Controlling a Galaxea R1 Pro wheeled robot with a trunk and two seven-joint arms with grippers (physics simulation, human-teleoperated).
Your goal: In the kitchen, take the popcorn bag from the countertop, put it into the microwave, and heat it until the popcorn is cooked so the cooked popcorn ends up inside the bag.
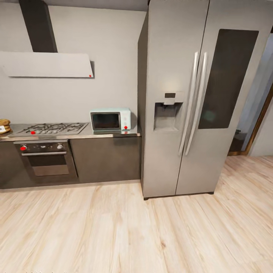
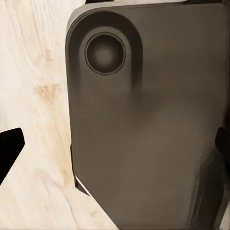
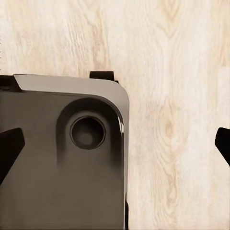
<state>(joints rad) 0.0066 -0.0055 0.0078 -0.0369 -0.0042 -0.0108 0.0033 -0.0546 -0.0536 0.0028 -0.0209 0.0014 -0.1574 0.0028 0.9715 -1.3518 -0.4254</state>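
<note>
A tall brushed-steel double-door fridge [image 1: 189,98] stands on the pale wood-plank floor [image 1: 125,231]. Beside it, dark cabinet fronts [image 1: 106,159] hold a black built-in oven [image 1: 47,161] beneath a grey gas hob [image 1: 51,129], a flat grey extractor hood [image 1: 47,64] above.

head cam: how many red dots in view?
4: range hood, microwave, gas hob, built-in oven. More may be hidden.
</note>
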